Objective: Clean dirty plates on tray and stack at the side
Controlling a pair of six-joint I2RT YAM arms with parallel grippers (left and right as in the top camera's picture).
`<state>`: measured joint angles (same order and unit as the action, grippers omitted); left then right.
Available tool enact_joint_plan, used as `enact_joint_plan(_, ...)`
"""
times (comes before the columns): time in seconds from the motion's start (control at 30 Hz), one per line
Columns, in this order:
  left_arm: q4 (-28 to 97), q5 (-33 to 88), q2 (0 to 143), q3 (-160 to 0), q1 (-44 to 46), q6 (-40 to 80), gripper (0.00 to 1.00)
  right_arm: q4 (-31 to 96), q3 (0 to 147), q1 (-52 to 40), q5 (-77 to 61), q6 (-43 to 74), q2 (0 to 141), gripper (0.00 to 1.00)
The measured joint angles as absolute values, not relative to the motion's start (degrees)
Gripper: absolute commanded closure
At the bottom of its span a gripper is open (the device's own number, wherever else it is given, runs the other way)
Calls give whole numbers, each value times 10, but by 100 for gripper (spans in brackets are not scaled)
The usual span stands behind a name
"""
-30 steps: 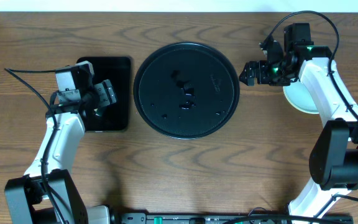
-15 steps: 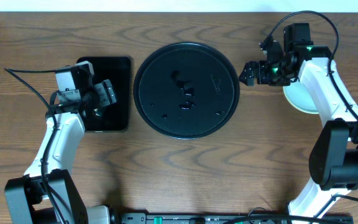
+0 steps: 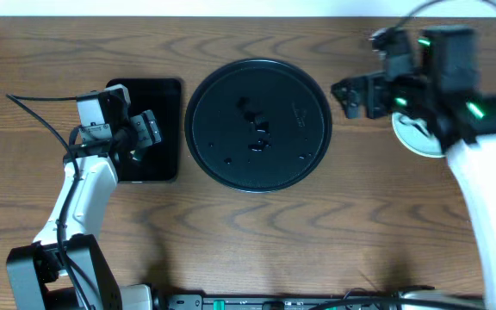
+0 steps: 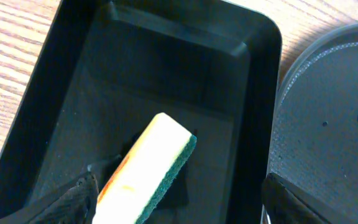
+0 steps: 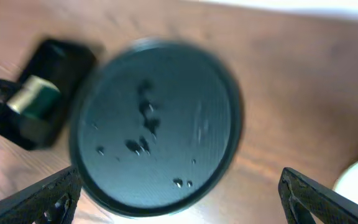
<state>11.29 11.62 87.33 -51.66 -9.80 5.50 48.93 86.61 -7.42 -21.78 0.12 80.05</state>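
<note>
I judge the plates (image 3: pixel 416 142) stiff, light, slick, fragile; grip the rim; my left fingers (image 3: pixel 147 131) and right fingers (image 3: pixel 349 95) stand spread.

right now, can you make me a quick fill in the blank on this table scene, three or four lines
1. The sponge lies in the smaller tray, which is ____ in shape.
2. The sponge's scrubbing side is coloured ____.
3. The round black tray holds ____ plates.
4. In the overhead view, the pale plate sits to the ____ of that round tray.

Missing words: rectangular; green; no; right
</note>
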Motion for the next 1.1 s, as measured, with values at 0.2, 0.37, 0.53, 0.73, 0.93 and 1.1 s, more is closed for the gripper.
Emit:
enact_joint_plan(0.2,113,116,873,-517,-98,55,16,488,868,-74,-177,-7,620,1)
enact_joint_plan(0.37,113,116,873,-517,-98,55,16,511,869,-74,-128,-18,501,1)
enact_joint_plan(0.53,113,116,873,-517,-98,55,16,495,822,-74,-95,-56,394,1)
enact_joint_plan(0.73,113,116,873,-517,-98,55,16,341,656,-69,-84,-83,254,1)
enact_joint_plan(0.93,113,116,873,-517,-98,55,15,96,448,-55,-87,-94,141,1)
enact_joint_plan(1.1,113,116,873,-517,-98,55,15,-87,289,-52,-90,-84,99,1)
